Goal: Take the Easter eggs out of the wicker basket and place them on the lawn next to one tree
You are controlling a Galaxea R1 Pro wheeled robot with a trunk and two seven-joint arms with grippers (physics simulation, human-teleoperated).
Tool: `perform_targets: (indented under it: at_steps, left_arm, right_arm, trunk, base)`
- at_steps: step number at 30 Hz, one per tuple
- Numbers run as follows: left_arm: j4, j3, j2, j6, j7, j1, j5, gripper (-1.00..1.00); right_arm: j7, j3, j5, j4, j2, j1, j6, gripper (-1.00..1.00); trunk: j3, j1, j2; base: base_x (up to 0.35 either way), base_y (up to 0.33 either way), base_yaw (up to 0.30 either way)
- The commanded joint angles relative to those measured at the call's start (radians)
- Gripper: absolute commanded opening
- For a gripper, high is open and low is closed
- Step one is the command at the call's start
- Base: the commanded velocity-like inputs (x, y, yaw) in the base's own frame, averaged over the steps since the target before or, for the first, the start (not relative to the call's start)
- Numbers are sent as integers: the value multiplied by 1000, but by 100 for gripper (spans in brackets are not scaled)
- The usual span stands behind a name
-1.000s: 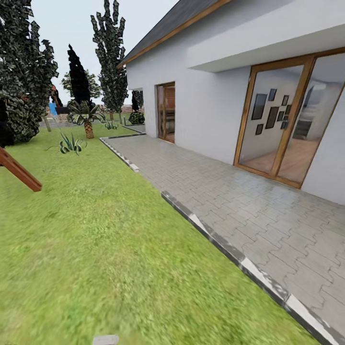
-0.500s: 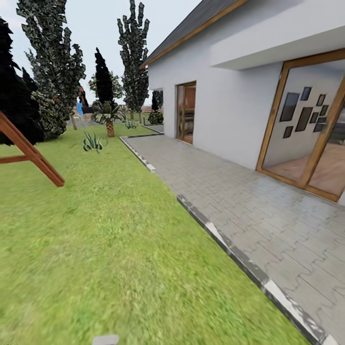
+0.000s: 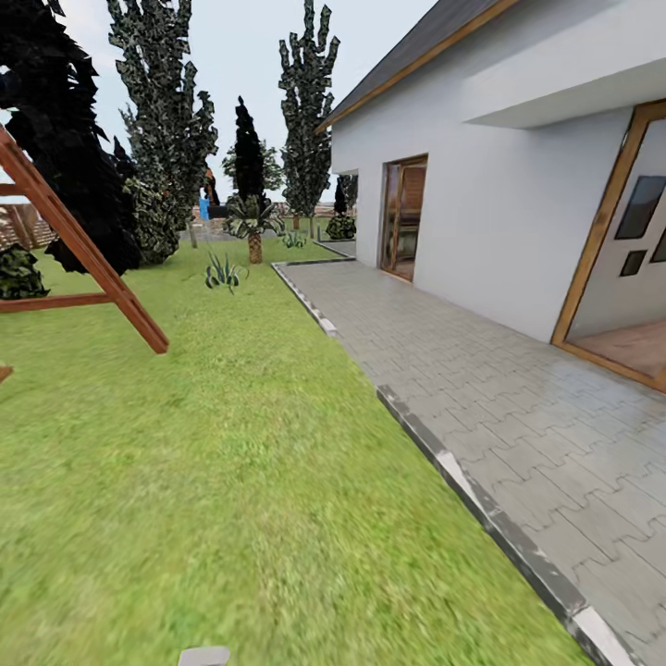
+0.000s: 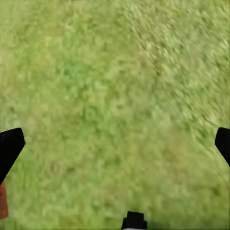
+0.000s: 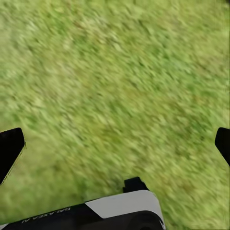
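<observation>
Wide open lawn (image 3: 213, 481) ahead, bright green and mottled, running flat toward the far trees. Bounded on the right by a grey and white curb (image 3: 444, 462), with a paved patio (image 3: 518, 398) beyond it and a white house wall (image 3: 490, 213) with a wooden-framed doorway (image 3: 404, 217). Hemmed on the left by a slanting reddish-brown wooden frame (image 3: 88, 259) planted in the grass. Plenty of bare grass between frame and curb.

Farther off, a tall tree (image 3: 166, 120) with dense dark green-grey leaves, and another like it (image 3: 307, 111) nearer the house. A black-leaved tree (image 3: 55, 139) behind the frame, a narrow dark one (image 3: 248, 153) in the middle distance. A small palm (image 3: 253, 222) and a spiky plant (image 3: 223, 272) low on the grass.

No eggs or basket to be seen here.

Left jaws (image 4: 115, 143) spread wide over blurred grass, black tips at either edge of the left wrist view, nothing between. Right jaws (image 5: 115, 143) likewise spread wide and bare over grass.
</observation>
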Motion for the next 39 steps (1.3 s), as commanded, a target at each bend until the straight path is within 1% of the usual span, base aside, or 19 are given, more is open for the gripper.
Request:
perform_targets:
  at_steps: [1, 20, 39]
  left_arm:
    - [1, 0, 0, -4, 3, -1, 0, 100]
    - [1, 0, 1, -4, 3, -1, 0, 100]
    - [1, 0, 0, -4, 3, -1, 0, 100]
  right_arm:
    - [-1, 0, -10, 0, 0, 0, -6, 100]
    - [1, 0, -10, 0, 2, 0, -7, 100]
    - [2, 0, -10, 0, 2, 0, -9, 100]
  trunk:
    - [-2, 1, -2]
    - [-2, 1, -2]
    - [-2, 1, -2]
  base:
    - [323, 0, 278]
    - [323, 0, 268]
    - [323, -22, 16]
